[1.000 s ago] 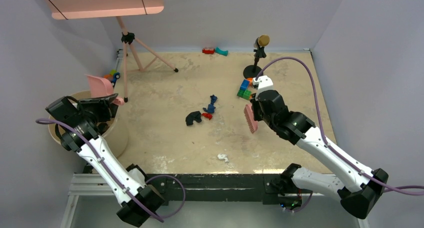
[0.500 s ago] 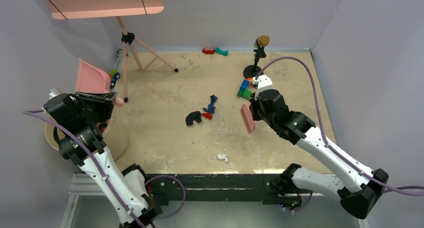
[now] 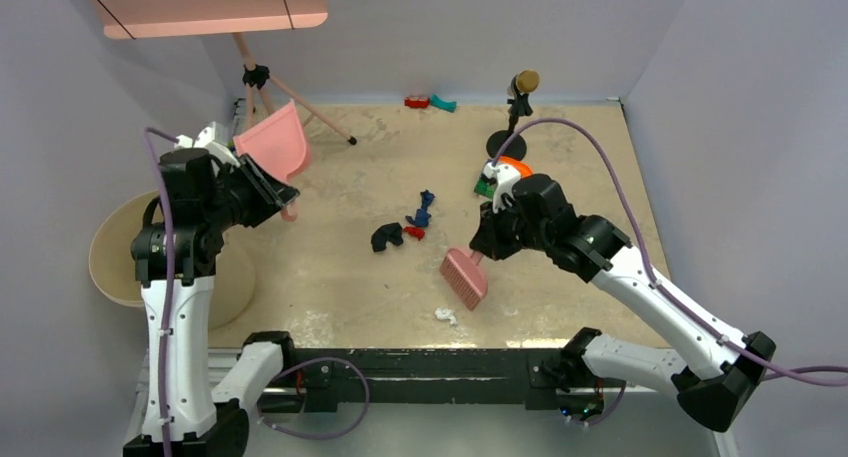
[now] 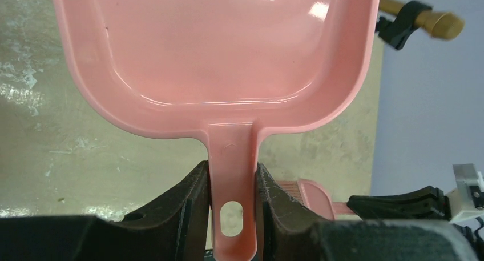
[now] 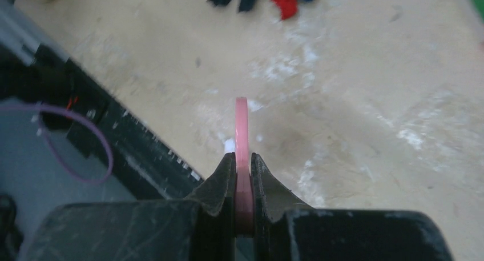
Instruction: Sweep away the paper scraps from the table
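Both pairs of jaws are clenched on a tool. The left gripper (image 4: 233,184) squeezes the flat handle of the pink dustpan (image 4: 217,49) from two sides, and in the top view this dustpan (image 3: 272,145) is held up in the air, tilted, above the far left part of the table (image 3: 350,177), beside a round beige bin (image 3: 110,267). The right gripper (image 5: 242,175) grasps the thin handle of the pink brush (image 5: 242,129); from above, the brush head (image 3: 463,277) hangs low over the near middle of the table, and I cannot tell if it touches the surface. The paper scraps lie in the middle of the table: a black scrap (image 3: 386,238), a red scrap (image 3: 414,233) just beside it, and a dark blue scrap (image 3: 424,210) close behind. One white scrap (image 3: 445,317) lies apart, near the front edge, just in front of the brush head. The coloured blocks (image 3: 488,187) sit behind the right gripper (image 3: 485,242).
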Controlling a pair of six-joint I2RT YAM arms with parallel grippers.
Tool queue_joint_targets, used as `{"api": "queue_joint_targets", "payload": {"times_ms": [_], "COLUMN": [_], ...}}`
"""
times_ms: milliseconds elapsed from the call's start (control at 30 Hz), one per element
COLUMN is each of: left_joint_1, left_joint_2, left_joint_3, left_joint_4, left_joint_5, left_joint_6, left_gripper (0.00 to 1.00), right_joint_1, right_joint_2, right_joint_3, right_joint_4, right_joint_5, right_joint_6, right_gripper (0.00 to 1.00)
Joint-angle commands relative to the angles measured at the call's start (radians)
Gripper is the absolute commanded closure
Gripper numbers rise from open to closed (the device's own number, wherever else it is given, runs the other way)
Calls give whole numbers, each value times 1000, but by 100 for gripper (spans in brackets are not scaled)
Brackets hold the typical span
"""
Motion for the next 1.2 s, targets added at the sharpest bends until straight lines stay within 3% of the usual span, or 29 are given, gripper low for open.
{"api": "queue_joint_targets", "payload": {"times_ms": [0, 67, 167, 300, 533, 733, 1000, 1167], "left_joint_1": [-88, -111, -115, -115, -115, -116, -115, -116], "left_joint_2": [4, -19, -79, -139, -182, -184, -174, -168], "left_joint_3": [-81, -156, -264, -351, -422, -448, -473, -492], "left_joint_4": [28, 70, 141, 163, 140, 147, 163, 169], "left_joint_5": [-16, 20, 43, 41, 57, 79, 74, 69], "left_joint_6": [158, 170, 182, 209, 275, 278, 288, 289], "left_gripper": [100, 100, 100, 100, 100, 100, 100, 100], "right_joint_1": [87, 184, 193, 195, 195, 195, 193, 192], "right_joint_2": [-103, -170, -279, -332, -64, 35, 246, 384], "right_joint_3": [-75, -125, -218, -268, -193, -181, -150, 28], "right_joint_4": [-38, -4, 172, 284, 162, 145, 429, 452], "right_joint_5": [-411, -354, -418, -345, -406, -433, -119, 8], "right_joint_6": [-161, -188, -226, -302, -650, -789, -829, -909], "right_gripper": [100, 100, 100, 100, 100, 100, 100, 100]}}
